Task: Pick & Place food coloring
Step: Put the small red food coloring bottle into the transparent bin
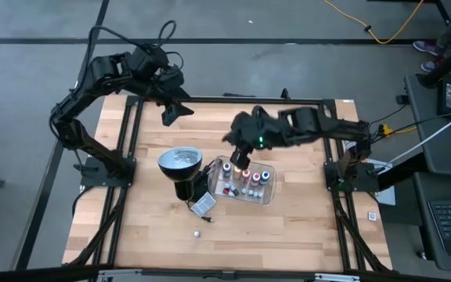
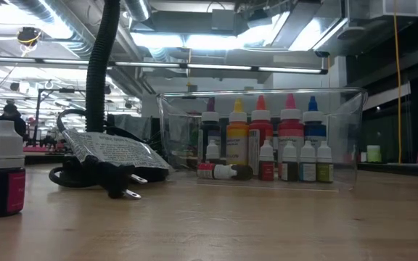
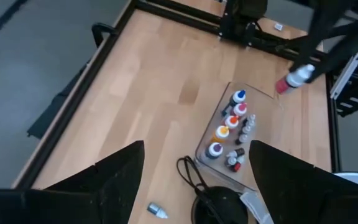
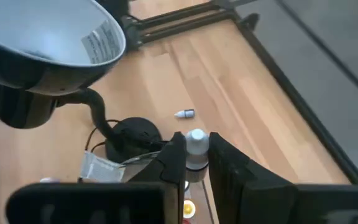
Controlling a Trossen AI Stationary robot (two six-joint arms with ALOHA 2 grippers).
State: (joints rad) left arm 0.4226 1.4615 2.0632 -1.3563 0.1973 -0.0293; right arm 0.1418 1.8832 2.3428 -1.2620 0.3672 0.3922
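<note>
Several tiny food coloring bottles [image 1: 243, 181] stand and lie in a clear plastic tray [image 1: 266, 196] at the table's middle; they also show in the low view [image 2: 267, 141] and the left wrist view [image 3: 229, 127]. One small bottle [image 1: 196, 233] stands loose on the wood nearer the near edge [image 4: 185, 114]. It [image 2: 2, 170] stands upright close to the low camera. My right gripper [image 1: 243, 159] hangs over the tray's far side, shut on a white and red bottle [image 3: 296, 78]. My left gripper [image 1: 171, 112] waits open, high over the far left of the table. My right gripper [image 4: 196, 146] pinches one small bottle between its two fingers [image 4: 174, 152], which sit on either side of the bottle's white part [image 4: 196, 138]. The bottle's red end [image 3: 282, 86] sticks out free. It hangs tilted in the air, lifted clear above the tray.
A black lamp with a round silvery head [image 1: 180, 160] stands just left of the tray, its cord and plug [image 2: 118, 185] and a paper tag [image 1: 203, 204] on the wood beside it. Bare wood lies left of the lamp and along the near edge.
</note>
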